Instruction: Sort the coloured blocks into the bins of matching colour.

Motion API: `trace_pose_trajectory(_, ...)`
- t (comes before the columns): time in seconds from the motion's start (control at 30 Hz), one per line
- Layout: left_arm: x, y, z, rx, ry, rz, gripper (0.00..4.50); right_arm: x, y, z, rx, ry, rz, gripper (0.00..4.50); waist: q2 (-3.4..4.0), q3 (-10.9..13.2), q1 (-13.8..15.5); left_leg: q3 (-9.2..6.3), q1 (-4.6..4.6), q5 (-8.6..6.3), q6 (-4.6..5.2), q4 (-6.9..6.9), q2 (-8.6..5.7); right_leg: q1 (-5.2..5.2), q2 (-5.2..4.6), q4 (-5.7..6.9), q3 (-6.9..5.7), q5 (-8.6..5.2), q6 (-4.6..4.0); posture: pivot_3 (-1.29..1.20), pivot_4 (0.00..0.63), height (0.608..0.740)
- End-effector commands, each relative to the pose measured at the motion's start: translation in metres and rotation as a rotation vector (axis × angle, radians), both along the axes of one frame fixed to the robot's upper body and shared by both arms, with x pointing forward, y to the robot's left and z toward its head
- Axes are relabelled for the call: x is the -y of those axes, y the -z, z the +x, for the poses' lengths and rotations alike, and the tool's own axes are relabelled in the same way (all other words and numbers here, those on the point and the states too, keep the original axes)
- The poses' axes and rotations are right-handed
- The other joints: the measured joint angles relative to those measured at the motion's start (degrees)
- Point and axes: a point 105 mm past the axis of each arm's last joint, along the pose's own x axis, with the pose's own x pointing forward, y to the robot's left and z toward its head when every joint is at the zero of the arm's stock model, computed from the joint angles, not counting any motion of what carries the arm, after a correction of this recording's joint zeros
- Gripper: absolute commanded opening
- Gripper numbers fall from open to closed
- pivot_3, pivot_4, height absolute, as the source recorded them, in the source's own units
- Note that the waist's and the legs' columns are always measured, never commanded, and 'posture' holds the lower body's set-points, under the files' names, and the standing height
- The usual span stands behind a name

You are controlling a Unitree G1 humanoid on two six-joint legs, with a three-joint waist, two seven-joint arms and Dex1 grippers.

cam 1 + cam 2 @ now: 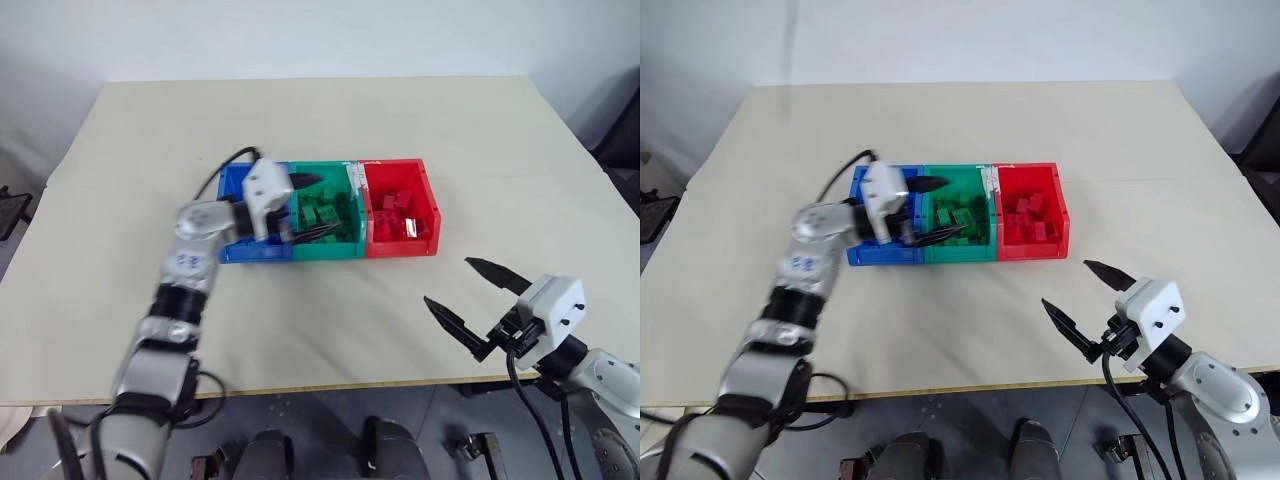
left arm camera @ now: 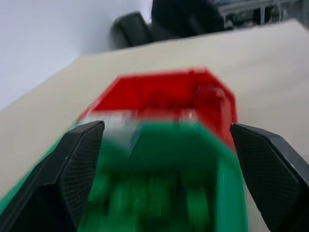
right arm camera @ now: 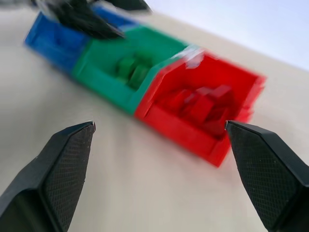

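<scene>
In the middle of the pale worktop (image 1: 420,130) sit the three joined bins in a row: blue bin (image 1: 872,252) on the left, green bin (image 1: 962,214) in the centre, red bin (image 1: 1032,218) on the right. The left gripper (image 1: 938,210) hovers level over the seam between the blue and green bins, its jaws spread wide with nothing between them, one black tip at the far rim of the green bin and the other near its front wall. That posture suggests a block has just been let go rather than one being sought. Green blocks (image 1: 322,214) lie in the green bin and red blocks (image 3: 203,104) are piled in the red one; the arm hides most of the blue bin, so its contents cannot be judged. No loose block lies on the bare worktop around the bins, so the sorting looks close to finished, if not done.

The right gripper (image 1: 478,300) waits well apart, near the front right edge, level and aimed toward the bins, its jaws open and empty. Held there, it keeps clear of the left arm's working space.
</scene>
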Motion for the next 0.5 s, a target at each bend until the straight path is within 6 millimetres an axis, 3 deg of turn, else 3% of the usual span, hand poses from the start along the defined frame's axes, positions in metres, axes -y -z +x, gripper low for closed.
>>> trace_pose_trajectory(0.03,-0.020,-0.014,-0.023,0.064,0.015,0.013,4.43,-0.005,-0.005,0.001,0.014,-0.100,-0.022,4.50,-0.01,0.0,0.4,-0.04,-0.04,0.00,0.00,0.05,-0.01,0.03,-0.01,-0.05,-0.01,0.01,0.02,0.00,0.150,0.740)
trace_pose_trajectory(0.1,-0.043,-0.009,-0.031,0.042,-0.031,0.030,4.43,-0.006,-0.004,0.004,0.002,-0.149,-0.033,4.50,-0.02,0.0,1.1,-0.02,-0.02,0.00,0.00,0.12,-0.01,0.09,-0.01,-0.12,0.01,0.01,0.02,0.00,0.150,0.740)
trace_pose_trajectory(0.17,-0.089,0.007,-0.052,-0.034,-0.138,0.074,4.43,-0.010,-0.006,0.012,-0.001,-0.231,-0.060,4.50,-0.02,0.0,0.8,-0.02,-0.02,0.00,0.00,0.14,-0.01,0.11,-0.01,-0.12,0.02,0.01,0.02,0.00,0.150,0.740)
trace_pose_trajectory(0.23,-0.117,0.025,-0.072,-0.122,-0.218,0.108,4.43,-0.009,-0.006,0.020,0.008,-0.268,-0.107,4.50,0.03,0.0,-0.4,0.08,0.09,-0.01,-0.02,0.01,0.01,0.07,0.00,-0.09,0.13,0.00,0.00,0.00,0.150,0.740)
trace_pose_trajectory(0.37,-0.134,0.046,-0.084,-0.208,-0.336,0.114,4.43,-0.005,-0.008,0.027,0.024,-0.269,-0.102,4.50,0.04,0.0,0.9,-0.06,0.02,-0.02,-0.04,-0.02,0.07,0.04,0.01,-0.04,-0.05,0.00,0.00,0.00,0.150,0.740)
trace_pose_trajectory(0.5,-0.129,0.050,-0.085,-0.192,-0.398,0.097,4.43,-0.003,-0.008,0.029,0.033,-0.257,-0.100,4.50,0.02,0.0,1.8,-0.06,-0.02,-0.03,-0.04,0.16,0.04,0.16,0.00,-0.14,-0.02,0.00,0.00,0.00,0.150,0.740)
